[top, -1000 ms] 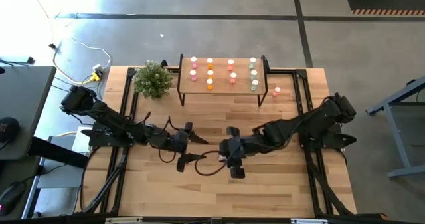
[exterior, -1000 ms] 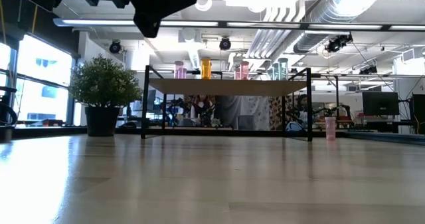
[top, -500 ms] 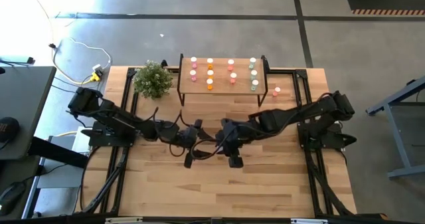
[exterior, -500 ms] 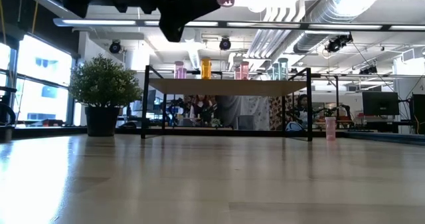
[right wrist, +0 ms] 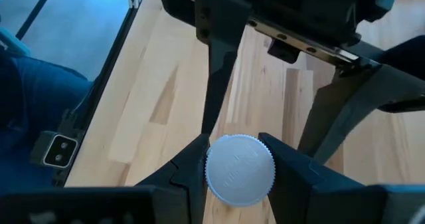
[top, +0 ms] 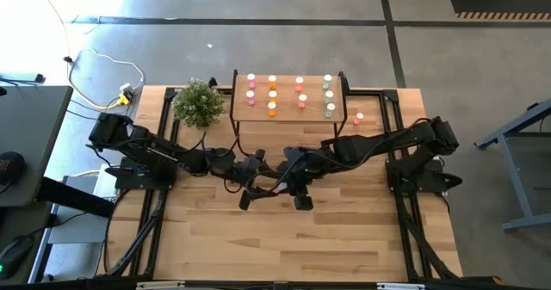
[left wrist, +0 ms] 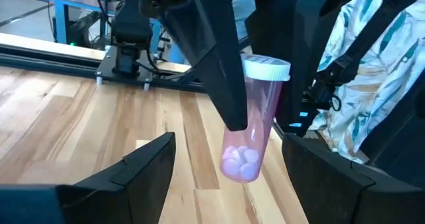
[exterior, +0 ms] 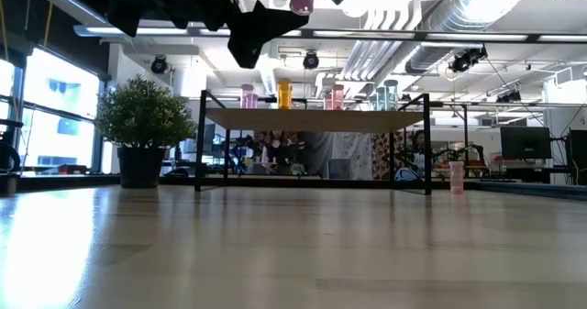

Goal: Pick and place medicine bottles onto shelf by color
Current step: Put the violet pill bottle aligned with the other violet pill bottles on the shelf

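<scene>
Over the last second the left gripper [top: 256,180] and right gripper [top: 282,175] have drawn together mid-worktop; the pink bottle [left wrist: 253,117] now seems to hang between the left one's spread fingers.

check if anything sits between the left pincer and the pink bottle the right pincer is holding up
Nothing visible does. The right pincer is shut on the pink bottle, holding it above the table. The left pincer is open, its fingers either side of the bottle's lower end, with only open space between them and it.
</scene>
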Robot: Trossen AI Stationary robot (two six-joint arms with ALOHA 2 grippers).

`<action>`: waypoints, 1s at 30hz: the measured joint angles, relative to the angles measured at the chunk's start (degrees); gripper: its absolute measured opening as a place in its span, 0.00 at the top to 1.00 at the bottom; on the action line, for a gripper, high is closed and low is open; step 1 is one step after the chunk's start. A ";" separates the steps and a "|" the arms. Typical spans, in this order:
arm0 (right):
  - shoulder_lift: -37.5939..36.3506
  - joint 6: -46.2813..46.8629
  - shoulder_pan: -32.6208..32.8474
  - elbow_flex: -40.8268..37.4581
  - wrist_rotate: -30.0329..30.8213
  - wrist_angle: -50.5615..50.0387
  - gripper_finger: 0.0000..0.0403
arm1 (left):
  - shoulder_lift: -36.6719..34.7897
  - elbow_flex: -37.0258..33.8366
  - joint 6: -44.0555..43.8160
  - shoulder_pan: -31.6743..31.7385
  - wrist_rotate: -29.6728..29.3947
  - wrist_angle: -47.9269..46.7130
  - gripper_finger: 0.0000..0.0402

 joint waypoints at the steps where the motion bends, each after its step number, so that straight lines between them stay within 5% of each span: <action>1: 0.00 0.00 -0.26 0.00 -0.04 -0.01 0.71 | 0.00 0.00 0.00 0.08 0.01 -0.05 0.34; 22: 0.02 -0.72 -2.15 -0.04 -3.25 1.77 0.71 | 0.00 0.00 0.04 2.52 0.88 1.63 0.34; 30: 0.02 -0.81 -2.49 -0.04 -3.23 1.75 0.71 | 0.00 0.00 0.71 2.98 2.80 1.78 0.46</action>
